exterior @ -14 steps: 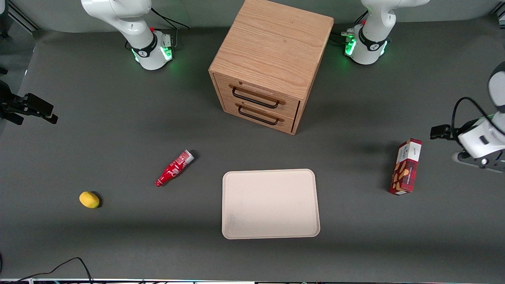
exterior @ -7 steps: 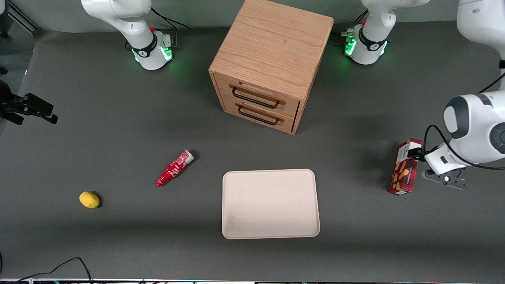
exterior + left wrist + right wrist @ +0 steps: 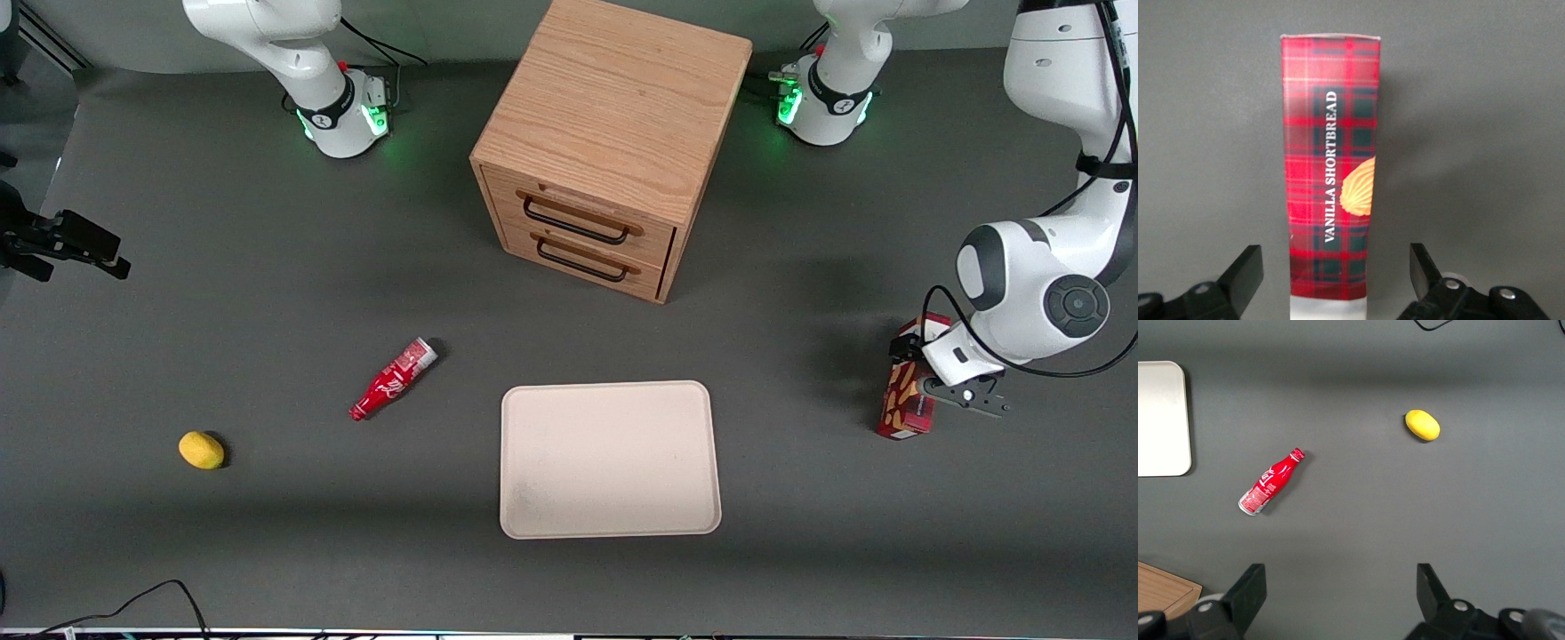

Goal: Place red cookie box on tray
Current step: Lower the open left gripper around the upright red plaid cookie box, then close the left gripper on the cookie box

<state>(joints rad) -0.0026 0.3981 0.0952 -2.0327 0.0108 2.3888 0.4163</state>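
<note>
Tool [image 3: 1331, 277] hovering over red cookie box [image 3: 1330, 180], fingers [image 3: 1245, 270] spread wide either side, gripping nothing. Box lying on worktop [image 3: 267, 551] toward working arm's end, well apart from tray [image 3: 609, 460].

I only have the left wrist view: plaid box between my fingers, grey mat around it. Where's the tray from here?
Observer: The tray lies flat, toward the parked arm's end from the red cookie box, with nothing on it.
Operator: Anything standing in the way?
Observer: No; the wooden drawer cabinet stands farther from the front camera than both.
Operator: Have I closed on the box?
Observer: No. The gripper is open, fingers astride the box, clear of it.
</note>
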